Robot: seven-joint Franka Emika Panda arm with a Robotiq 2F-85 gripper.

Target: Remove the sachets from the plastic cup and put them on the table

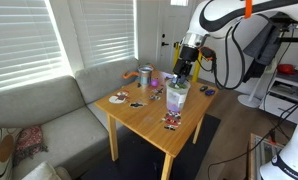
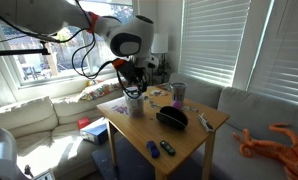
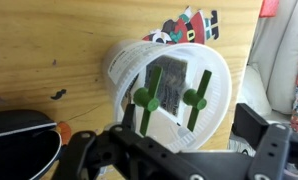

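Sachets [image 3: 170, 78], flat greyish packets, stand inside a translucent whitish plastic cup [image 3: 121, 68] on the light-wood table [image 3: 49, 40]. Black-fingered gripper [image 3: 171, 102] hangs above, jaws apart; they look light, floppy, slick: pinch upper edges.

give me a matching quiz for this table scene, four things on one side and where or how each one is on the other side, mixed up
Things:
1. pale purple-white flat sachets
2. translucent whitish plastic cup
3. small dark-and-red figures
4. end effector with black fingers

Place or state:
a. flat on the light-wood table beside the cup
b. open, over the cup's mouth
c. inside the cup
d. upright below the end effector

Pairs: 1-c, 2-d, 3-a, 4-b
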